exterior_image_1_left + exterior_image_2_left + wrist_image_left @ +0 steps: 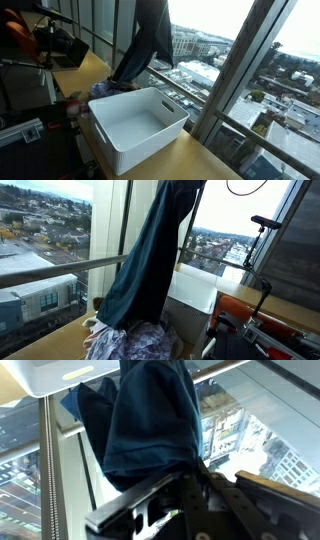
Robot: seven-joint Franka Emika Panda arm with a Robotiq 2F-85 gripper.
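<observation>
Dark blue garment (148, 45) pinched in gripper (192, 478), jaws shut on top fold for free hang. Held high beside white bin (150, 143), above clothes pile (130, 342).

Gripper (192, 478), wrist view: matte black housing with angular, straight-edged finger links and hard corners. A pale grey flat bracket (128, 512) with dark cut-out slots sits at 7 o'clock.

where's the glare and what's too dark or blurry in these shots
In both exterior views the sky is blown out and the backlit dark blue cloth loses detail; in the wrist view the gripper is dark and soft close up.
</observation>
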